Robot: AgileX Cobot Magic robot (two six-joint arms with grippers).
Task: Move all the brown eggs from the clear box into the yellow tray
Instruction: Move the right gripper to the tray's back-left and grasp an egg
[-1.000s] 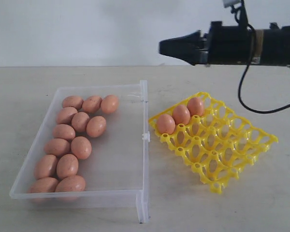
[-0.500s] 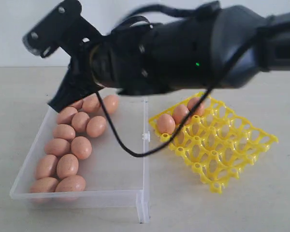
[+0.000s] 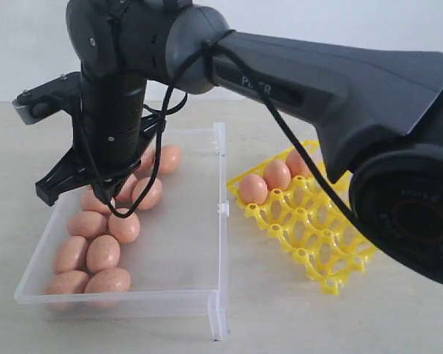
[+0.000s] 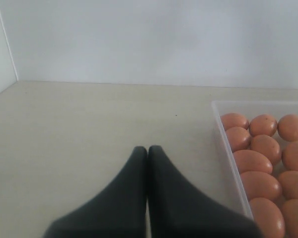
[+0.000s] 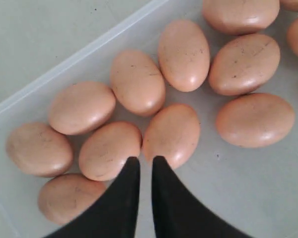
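**Exterior view: egg transfer running at an early stage**

Item 1, brown eggs (image 3: 103,253). Three are sitting in a row of cups in the yellow tray (image 3: 332,243), along its edge nearest the clear box (image 3: 220,184). Roughly a dozen are still lying loose on the floor of the clear box, crowded against the long wall away from its flange. Some are hiding behind the arm, so the count is approximate. By that tally, about a fifth of the job is done.

Item 2, right gripper (image 5: 145,159). It is hanging nose-down over the clear box, just above the clustered eggs. Its jaws are standing a crack apart and are gripping nothing.

Item 3, left gripper (image 4: 148,148). It is idling over bare table (image 3: 280,324) outside the clear box, beside the wall the eggs are crowding. Its jaws are pressing together, empty.

Item 4, obstacles. The eggs are touching one another, leaving little room for the fingers to slip around any one. A black cable (image 3: 118,214) is looping low over the clear box. The right arm is blocking much of the scene.
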